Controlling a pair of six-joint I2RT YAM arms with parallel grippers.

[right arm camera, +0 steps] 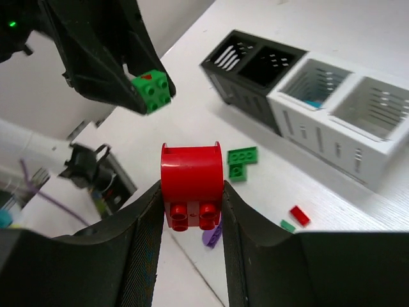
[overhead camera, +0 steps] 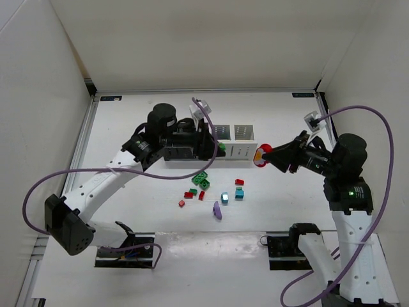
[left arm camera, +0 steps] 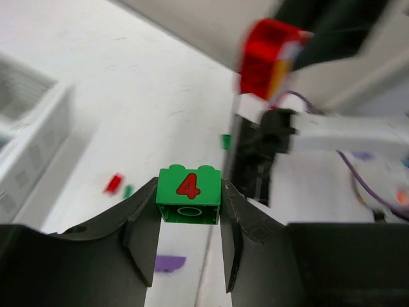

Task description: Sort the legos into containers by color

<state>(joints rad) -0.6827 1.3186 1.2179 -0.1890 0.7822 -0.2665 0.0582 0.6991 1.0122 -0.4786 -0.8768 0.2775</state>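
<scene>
bright even light; left wrist view blurred.

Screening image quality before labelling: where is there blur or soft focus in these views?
Top external: evenly lit, sharp. Left wrist: the green plastic brick printed with a red 4 is crisp, but the red round-topped plastic brick beyond it is smeared and the background soft. Right wrist: that red brick is sharp; the white slotted plastic bins softer.
</scene>
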